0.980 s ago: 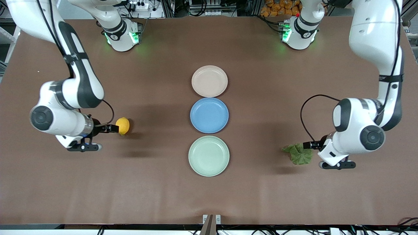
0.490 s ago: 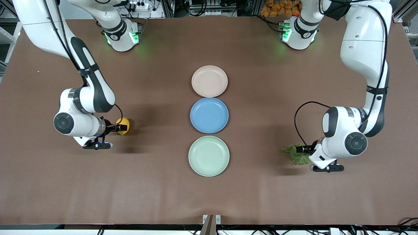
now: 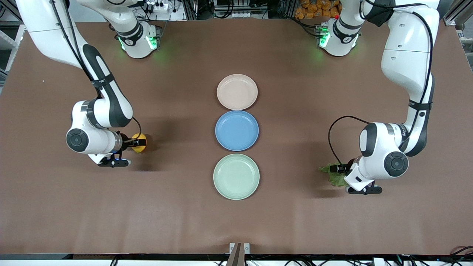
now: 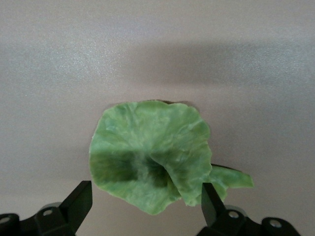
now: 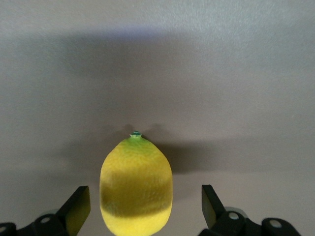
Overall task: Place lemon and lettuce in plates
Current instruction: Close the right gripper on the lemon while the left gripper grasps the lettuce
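The yellow lemon [image 3: 140, 143] lies on the table toward the right arm's end; in the right wrist view the lemon [image 5: 136, 186] sits between the open fingers of my right gripper [image 5: 143, 209], untouched. My right gripper [image 3: 133, 143] is low at it. The green lettuce [image 3: 332, 174] lies toward the left arm's end; in the left wrist view the lettuce [image 4: 150, 155] reaches between the open fingers of my left gripper [image 4: 145, 209]. My left gripper [image 3: 338, 169] is over its edge. The beige-pink plate [image 3: 237, 91] and the mint-green plate [image 3: 236, 176] stand empty mid-table.
A blue plate [image 3: 237, 130] sits between the two task plates, in one row with them. Both arm bases [image 3: 138, 40] stand at the table's edge farthest from the front camera.
Both grippers have moved in toward their objects: the right one now covers part of the lemon, the left one more of the lettuce. Lemon and lettuce have not moved.
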Tool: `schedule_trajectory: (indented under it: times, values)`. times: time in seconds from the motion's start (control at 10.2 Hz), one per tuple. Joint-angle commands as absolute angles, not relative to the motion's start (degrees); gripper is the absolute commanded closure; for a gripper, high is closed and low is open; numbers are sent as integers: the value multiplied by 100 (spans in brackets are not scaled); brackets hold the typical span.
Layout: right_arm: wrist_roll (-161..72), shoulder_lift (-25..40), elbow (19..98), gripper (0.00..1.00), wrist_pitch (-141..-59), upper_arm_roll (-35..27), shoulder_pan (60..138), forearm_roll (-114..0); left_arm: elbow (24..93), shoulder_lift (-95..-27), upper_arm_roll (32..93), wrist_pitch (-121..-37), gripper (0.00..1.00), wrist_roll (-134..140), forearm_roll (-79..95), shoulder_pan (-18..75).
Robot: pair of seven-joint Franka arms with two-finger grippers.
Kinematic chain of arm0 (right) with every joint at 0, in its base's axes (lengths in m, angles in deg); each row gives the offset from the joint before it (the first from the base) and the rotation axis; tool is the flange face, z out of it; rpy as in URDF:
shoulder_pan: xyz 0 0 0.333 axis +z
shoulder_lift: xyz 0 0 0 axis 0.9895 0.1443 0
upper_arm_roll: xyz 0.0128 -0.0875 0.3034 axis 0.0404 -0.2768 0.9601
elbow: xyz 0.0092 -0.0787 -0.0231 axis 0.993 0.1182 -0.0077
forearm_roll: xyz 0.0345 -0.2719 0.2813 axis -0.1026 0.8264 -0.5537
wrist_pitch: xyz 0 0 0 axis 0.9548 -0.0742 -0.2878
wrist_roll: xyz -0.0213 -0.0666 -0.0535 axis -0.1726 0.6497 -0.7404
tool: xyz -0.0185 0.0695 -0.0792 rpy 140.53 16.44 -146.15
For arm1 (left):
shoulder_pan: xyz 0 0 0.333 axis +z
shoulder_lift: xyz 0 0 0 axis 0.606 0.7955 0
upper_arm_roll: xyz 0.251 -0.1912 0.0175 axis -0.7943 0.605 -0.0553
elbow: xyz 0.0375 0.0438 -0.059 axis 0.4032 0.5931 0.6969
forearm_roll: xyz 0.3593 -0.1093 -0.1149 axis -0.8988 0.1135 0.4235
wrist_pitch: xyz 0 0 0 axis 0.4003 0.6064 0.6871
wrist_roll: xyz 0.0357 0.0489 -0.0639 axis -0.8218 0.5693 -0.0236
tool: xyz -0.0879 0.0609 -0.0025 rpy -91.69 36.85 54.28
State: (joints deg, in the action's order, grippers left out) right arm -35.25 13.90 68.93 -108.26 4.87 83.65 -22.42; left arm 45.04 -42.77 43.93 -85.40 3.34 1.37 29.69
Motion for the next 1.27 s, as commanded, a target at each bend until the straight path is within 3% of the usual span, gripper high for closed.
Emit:
schedule_trajectory:
  times: [0.0, 0.2, 0.39, 0.49, 0.69, 0.78, 0.88, 1.18]
  values:
    - [-3579, 1530, 6902, 0, -10897, 526, 8258, -2479, 4411, -4087, 4391, -8773, 9, 393, 291, 2956]
    - [-3562, 1540, 6894, 4, -10880, 526, 8241, -2749, 4402, -4033, 4417, -8826, 19, 393, 326, 2956]
    - [-3571, 1540, 6885, 44, -10871, 517, 8250, -2874, 4402, -4033, 4426, -8826, 34, 393, 334, 2956]
    - [-3562, 1531, 6867, 61, -10862, 526, 8258, -2874, 4402, -4025, 4426, -8826, 46, 393, 335, 2956]
    - [-3597, 1513, 6885, 80, -10871, 509, 8285, -2857, 4411, -3998, 4435, -8826, 74, 401, 326, 2956]
    - [-3597, 1470, 6876, 95, -10845, 509, 8285, -2857, 4411, -4007, 4435, -8826, 91, 401, 334, 2956]
    - [-3597, 1417, 6867, 100, -10801, 517, 8293, -2857, 4411, -4016, 4435, -8826, 100, 393, 369, 2956]
    - [-3466, 1119, 6605, 100, -10032, 700, 8302, -2918, 4402, -4042, 4435, -8826, 100, 393, 387, 2965]
